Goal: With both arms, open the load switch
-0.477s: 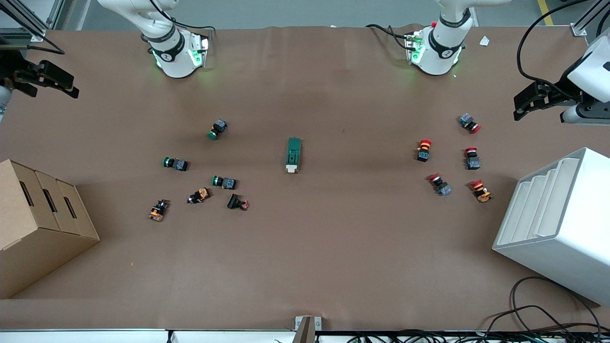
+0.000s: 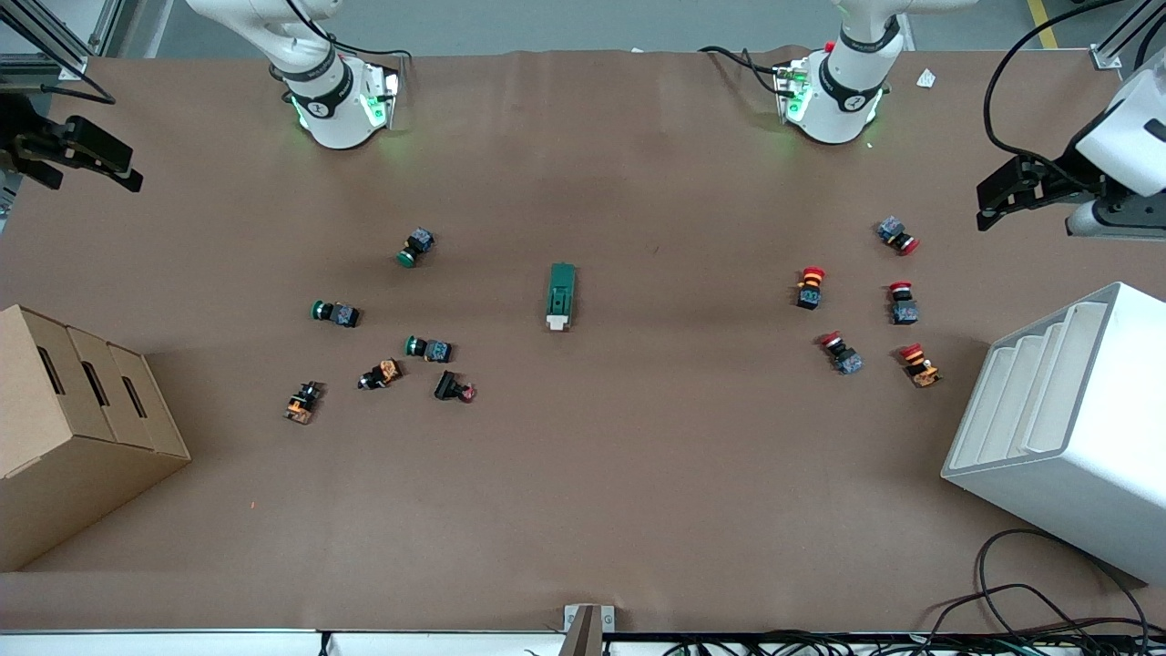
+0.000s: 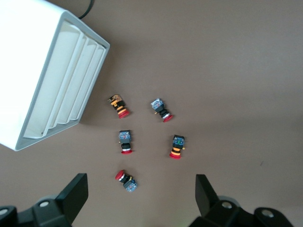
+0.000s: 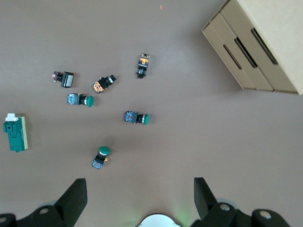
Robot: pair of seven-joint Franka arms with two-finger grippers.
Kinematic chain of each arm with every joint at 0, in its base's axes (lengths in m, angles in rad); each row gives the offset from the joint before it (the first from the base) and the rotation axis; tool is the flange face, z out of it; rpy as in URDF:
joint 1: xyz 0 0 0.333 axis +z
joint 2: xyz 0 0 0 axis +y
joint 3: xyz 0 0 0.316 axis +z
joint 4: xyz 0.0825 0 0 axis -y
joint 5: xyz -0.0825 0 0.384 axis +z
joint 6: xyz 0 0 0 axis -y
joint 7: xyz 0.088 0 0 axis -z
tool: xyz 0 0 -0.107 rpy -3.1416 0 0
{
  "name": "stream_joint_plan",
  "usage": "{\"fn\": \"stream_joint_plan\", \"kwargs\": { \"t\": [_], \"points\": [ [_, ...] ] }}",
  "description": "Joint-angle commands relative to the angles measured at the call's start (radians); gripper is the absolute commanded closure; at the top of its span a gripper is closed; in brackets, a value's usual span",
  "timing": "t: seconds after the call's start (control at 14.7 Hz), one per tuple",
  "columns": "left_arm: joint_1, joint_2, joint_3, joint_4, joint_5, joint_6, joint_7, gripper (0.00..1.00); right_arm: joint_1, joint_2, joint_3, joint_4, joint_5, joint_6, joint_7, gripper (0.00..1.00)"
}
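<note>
The load switch (image 2: 561, 295) lies flat at the middle of the table, a dark green block with its cream lever end toward the front camera; the right wrist view shows the load switch (image 4: 14, 132) at its edge. My left gripper (image 2: 988, 200) hangs open in the air over the table's edge at the left arm's end, above the red push buttons (image 3: 127, 181). My right gripper (image 2: 123, 173) hangs open over the table's edge at the right arm's end. Neither gripper holds anything, and both are well away from the switch.
Several red push buttons (image 2: 811, 286) lie toward the left arm's end, beside a white slotted bin (image 2: 1066, 428). Several green and orange push buttons (image 2: 427, 347) lie toward the right arm's end, near a cardboard box (image 2: 73, 437). Cables (image 2: 1029, 601) trail at the front edge.
Both grippers have barely moved. The load switch and the push buttons have not moved.
</note>
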State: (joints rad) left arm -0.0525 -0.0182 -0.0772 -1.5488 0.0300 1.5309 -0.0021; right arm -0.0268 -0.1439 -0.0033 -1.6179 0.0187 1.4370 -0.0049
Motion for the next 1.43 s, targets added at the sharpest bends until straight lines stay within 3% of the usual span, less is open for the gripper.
{"fn": "stream_joint_plan", "kwargs": {
  "t": [0.0, 0.34, 0.61, 0.95, 1.23, 1.36],
  "points": [
    [-0.024, 0.058, -0.079, 0.062, 0.019, -0.017, -0.053, 0.0, 0.001, 0.003, 0.0, 0.027, -0.022, -0.001, -0.046, 0.0],
    [-0.078, 0.139, -0.246, 0.05, 0.021, 0.054, -0.352, 0.0, -0.001, 0.056, 0.0, 0.101, -0.022, -0.013, -0.037, 0.0],
    [-0.312, 0.19, -0.269, -0.005, 0.076, 0.217, -0.661, 0.0, -0.001, 0.058, 0.0, 0.104, -0.028, -0.016, -0.038, 0.0],
    [-0.637, 0.406, -0.271, -0.004, 0.39, 0.331, -1.105, 0.0, 0.001, 0.058, 0.0, 0.101, -0.026, -0.041, -0.03, 0.0],
    [-0.779, 0.549, -0.274, -0.005, 0.5, 0.393, -1.337, 0.0, -0.001, 0.098, -0.003, 0.098, -0.029, -0.041, -0.035, 0.0],
    [-0.82, 0.63, -0.276, -0.005, 0.632, 0.409, -1.461, 0.0, -0.004, 0.113, -0.004, 0.101, -0.033, -0.036, -0.038, 0.0]
  ]
}}
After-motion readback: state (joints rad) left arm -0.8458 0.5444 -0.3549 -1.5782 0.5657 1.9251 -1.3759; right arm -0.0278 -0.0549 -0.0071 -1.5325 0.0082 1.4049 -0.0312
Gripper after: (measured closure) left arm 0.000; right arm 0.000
